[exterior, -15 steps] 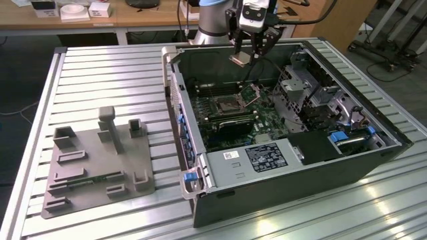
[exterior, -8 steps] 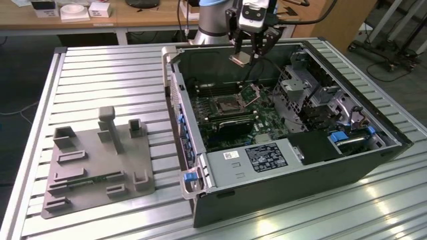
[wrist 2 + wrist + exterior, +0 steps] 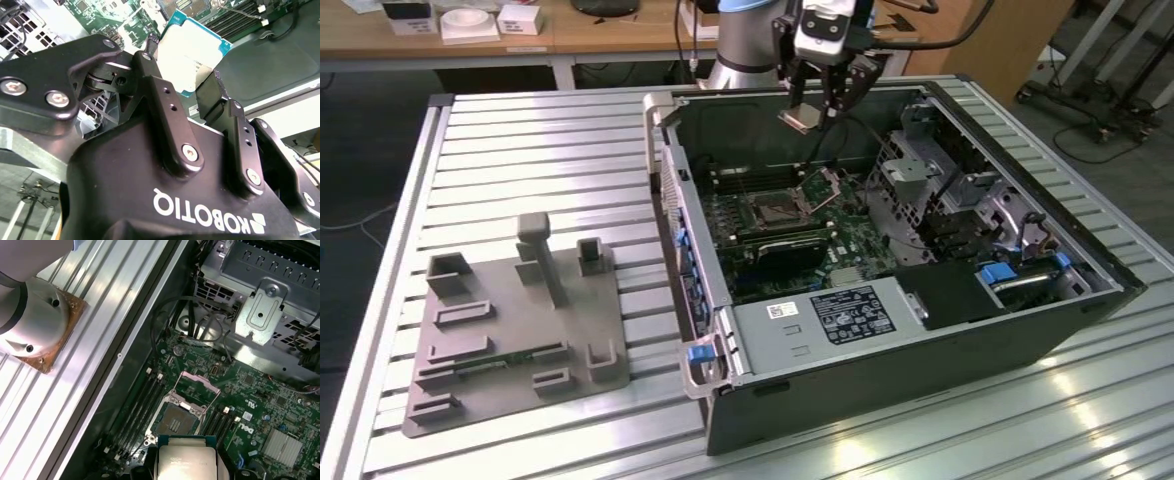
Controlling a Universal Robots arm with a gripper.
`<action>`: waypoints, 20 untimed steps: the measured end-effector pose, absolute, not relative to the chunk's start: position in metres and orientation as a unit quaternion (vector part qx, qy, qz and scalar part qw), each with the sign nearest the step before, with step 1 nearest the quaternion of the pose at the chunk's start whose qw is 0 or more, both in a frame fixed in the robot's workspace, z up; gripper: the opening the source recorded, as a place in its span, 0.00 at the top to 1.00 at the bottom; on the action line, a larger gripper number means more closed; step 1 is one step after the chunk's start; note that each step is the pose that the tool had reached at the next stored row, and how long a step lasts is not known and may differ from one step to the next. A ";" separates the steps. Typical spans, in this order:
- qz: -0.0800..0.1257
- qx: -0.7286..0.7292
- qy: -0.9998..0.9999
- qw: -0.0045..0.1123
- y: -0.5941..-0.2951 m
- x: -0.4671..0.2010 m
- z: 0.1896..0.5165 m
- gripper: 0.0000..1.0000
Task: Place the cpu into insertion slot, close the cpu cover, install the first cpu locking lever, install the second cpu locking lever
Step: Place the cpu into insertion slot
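Slatted table [image 3: 520, 160] | hand [image 3: 182, 65] clamps cpu [image 3: 195, 47] | first wrist view: insertion slot [image 3: 176, 421] exposed, cpu cover [image 3: 201, 381] raised

So the cpu [image 3: 192, 50] is a flat square chip with a beige-silver top and a teal-green edge, pinched flat in the gripper [image 3: 182, 70]. Well below the tool, the insertion slot [image 3: 176, 420] sits dark and bare. The cpu cover [image 3: 199, 384] is flipped up open at its far edge.

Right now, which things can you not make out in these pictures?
- cpu: first wrist view, one side cut off by the picture edge.
- cpu: second wrist view, one corner hidden by the tool holding it.
- insertion slot: exterior view, pins too small.
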State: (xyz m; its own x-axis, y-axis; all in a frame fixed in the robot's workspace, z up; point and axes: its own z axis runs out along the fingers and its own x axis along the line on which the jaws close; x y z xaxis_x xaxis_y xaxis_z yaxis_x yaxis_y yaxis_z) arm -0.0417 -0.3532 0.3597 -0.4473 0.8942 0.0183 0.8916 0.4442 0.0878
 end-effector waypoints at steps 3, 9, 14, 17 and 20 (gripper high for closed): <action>0.042 0.532 0.846 0.016 -0.353 -0.042 0.360 0.46; 0.042 0.535 0.844 0.016 -0.353 -0.042 0.360 0.46; 0.042 0.535 0.844 0.016 -0.353 -0.042 0.360 0.46; 0.042 0.535 0.844 0.016 -0.353 -0.042 0.360 0.46; 0.042 0.535 0.844 0.016 -0.353 -0.042 0.360 0.46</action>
